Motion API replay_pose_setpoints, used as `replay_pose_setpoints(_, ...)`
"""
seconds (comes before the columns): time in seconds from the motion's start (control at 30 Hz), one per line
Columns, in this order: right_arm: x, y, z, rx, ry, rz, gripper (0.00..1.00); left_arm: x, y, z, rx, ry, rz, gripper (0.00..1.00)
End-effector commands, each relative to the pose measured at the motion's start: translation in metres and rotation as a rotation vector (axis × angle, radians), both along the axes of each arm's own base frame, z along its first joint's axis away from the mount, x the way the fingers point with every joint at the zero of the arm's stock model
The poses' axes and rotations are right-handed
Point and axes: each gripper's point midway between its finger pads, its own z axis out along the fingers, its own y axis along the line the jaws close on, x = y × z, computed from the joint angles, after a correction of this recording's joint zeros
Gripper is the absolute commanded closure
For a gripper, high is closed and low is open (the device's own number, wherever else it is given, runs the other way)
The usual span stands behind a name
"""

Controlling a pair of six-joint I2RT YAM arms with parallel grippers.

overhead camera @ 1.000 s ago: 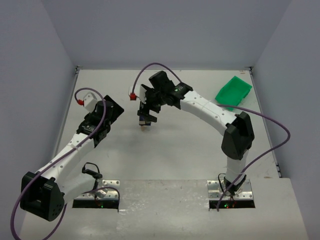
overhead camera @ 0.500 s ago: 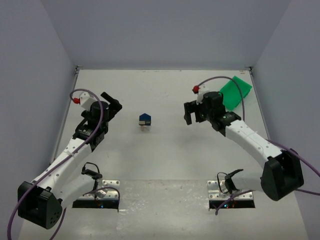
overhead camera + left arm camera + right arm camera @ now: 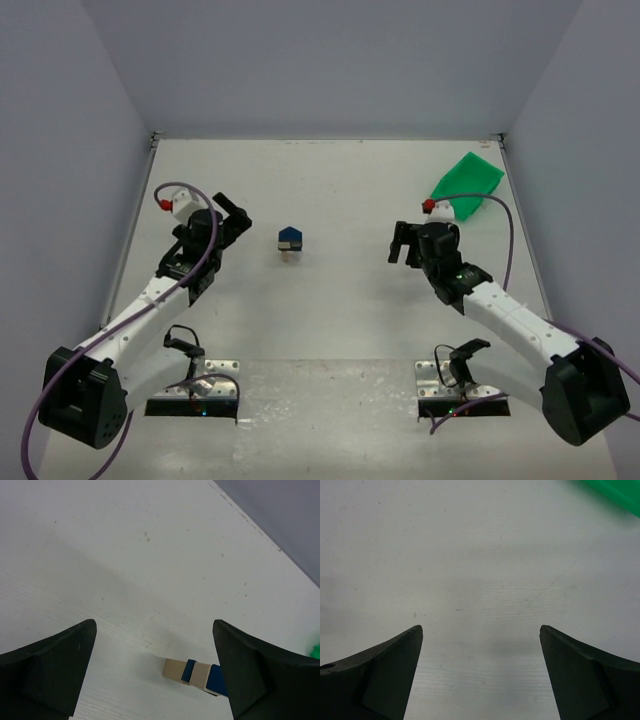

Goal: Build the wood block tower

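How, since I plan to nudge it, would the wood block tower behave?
Probably light: the wood block tower is tiny beside the left claw. Likely tippy and apt to come apart: separate-looking tan and blue blocks, stacked on a narrow base.

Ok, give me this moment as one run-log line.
wood block tower: mid-table, blue over tan, ungripped | left gripper: open, empty | right gripper: open, empty | green bin: far right
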Motion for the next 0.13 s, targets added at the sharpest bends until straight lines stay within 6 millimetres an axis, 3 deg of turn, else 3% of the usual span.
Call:
replay_pose_setpoints(0.0,0.0101,-0.0184,0.0129,-0.019,-0.077,-0.125,0.01,0.0042,-0.0006,0.0214,-0.021,-0.11,-0.002,0.0)
replay_pose_setpoints(0.1,0.009,-0.0204,0.0108,-0.037,-0.081,-0.118,0.01,0.0018,0.0036,0.0234,-0.022,-0.118,0.02,0.0)
